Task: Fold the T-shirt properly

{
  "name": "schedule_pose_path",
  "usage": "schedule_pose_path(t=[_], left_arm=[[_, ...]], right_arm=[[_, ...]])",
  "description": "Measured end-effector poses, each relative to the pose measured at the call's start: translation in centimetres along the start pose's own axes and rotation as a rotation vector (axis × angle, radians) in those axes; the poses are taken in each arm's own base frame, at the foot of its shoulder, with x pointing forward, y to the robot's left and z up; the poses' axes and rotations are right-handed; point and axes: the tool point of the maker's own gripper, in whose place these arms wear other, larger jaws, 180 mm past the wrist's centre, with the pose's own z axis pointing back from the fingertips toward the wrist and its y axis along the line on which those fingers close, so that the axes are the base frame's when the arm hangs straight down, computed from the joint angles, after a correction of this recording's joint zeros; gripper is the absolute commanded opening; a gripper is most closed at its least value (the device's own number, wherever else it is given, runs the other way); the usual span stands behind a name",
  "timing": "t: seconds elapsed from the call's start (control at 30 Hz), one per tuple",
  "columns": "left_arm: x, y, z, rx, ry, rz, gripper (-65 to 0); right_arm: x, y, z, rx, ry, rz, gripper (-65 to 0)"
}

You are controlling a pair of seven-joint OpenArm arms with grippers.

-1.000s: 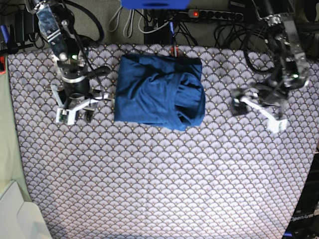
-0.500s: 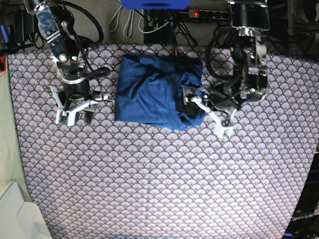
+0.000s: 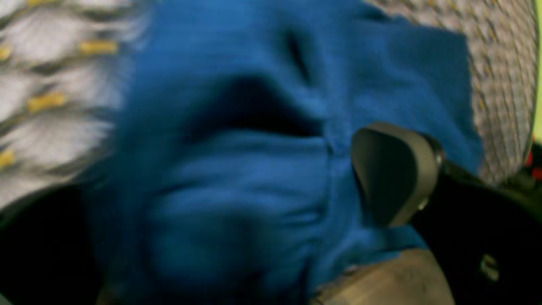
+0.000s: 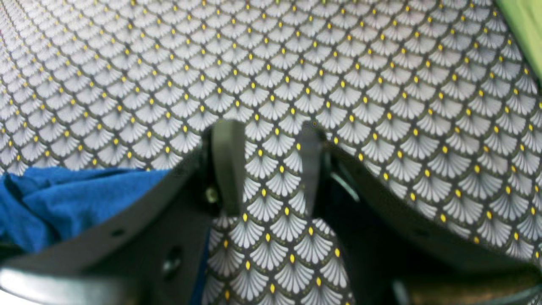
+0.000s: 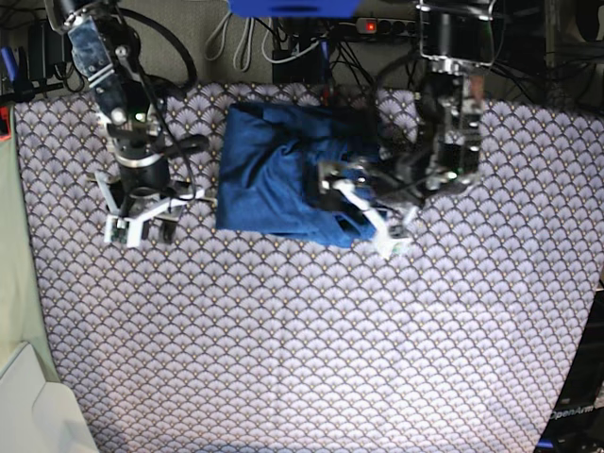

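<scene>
The T-shirt (image 5: 283, 170) lies as a folded blue bundle at the back middle of the tablecloth, its right part bunched and wrinkled. My left gripper (image 5: 361, 209) is at the bundle's right front corner with its jaws wide open, one finger over the cloth and one past its edge. In the left wrist view the blue T-shirt (image 3: 237, 169) fills the middle between two dark fingers (image 3: 394, 173). My right gripper (image 5: 140, 225) stands left of the shirt, apart from it. Its fingers are open over bare tablecloth, with the right gripper (image 4: 271, 163) holding nothing and the T-shirt (image 4: 63, 199) at its right.
The grey scallop-patterned tablecloth (image 5: 302, 340) covers the whole table. A power strip (image 5: 396, 26) and cables lie behind the back edge. A white box (image 5: 28, 406) sits at the front left corner, and a pale green strip (image 5: 14, 245) runs along the left edge.
My left arm has swung in from the table's right side to the shirt's right front corner, jaws staying wide open. The right arm has barely shifted.
</scene>
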Motion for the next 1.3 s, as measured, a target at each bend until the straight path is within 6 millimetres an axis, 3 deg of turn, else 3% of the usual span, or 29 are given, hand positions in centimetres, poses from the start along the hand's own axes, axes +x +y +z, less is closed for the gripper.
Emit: schedule_pose_path(t=[0.2, 0.4, 0.5, 0.67, 0.77, 0.87, 1.13, 1.2, 1.3], left_arm=[[-0.5, -2.1, -1.2, -0.041, 0.003, -0.040, 0.0], [-0.7, -2.1, -1.2, -0.047, 0.009, -0.044, -0.2], [-0.8, -1.9, -1.3, -0.039, 0.015, -0.047, -13.9], [-1.9, -1.3, -1.4, -0.017, 0.058, -0.043, -48.6], [-2.0, -1.3, -1.4, -0.018, 0.061, -0.039, -60.0], [-1.7, -1.2, -1.3, -0.013, 0.068, -0.051, -64.9], [-0.8, 0.5, -1.0, 0.101, 0.098, -0.142, -64.7], [-0.7, 0.1, -1.3, 0.140, 0.131, -0.229, -64.7], [-0.4, -0.8, -1.8, 0.202, 0.152, -0.390, -64.7]], right_arm=[[-0.1, 0.0, 0.0, -0.001, 0.004, 0.000, -41.6], [-0.1, 0.0, 0.0, -0.001, 0.003, 0.001, -41.6], [-0.1, 0.0, 0.0, -0.001, 0.004, 0.001, -41.6], [-0.1, 0.0, 0.0, -0.001, 0.004, 0.001, -41.6], [-0.1, 0.0, 0.0, 0.000, 0.003, 0.001, -41.6], [-0.1, 0.0, 0.0, -0.001, 0.004, 0.001, -41.6], [-0.1, 0.0, 0.0, -0.001, 0.004, 0.001, -41.6], [-0.1, -0.2, 0.0, -0.005, 0.002, 0.000, -41.6], [0.8, -2.1, -0.2, -0.057, -0.015, -0.026, -41.6]])
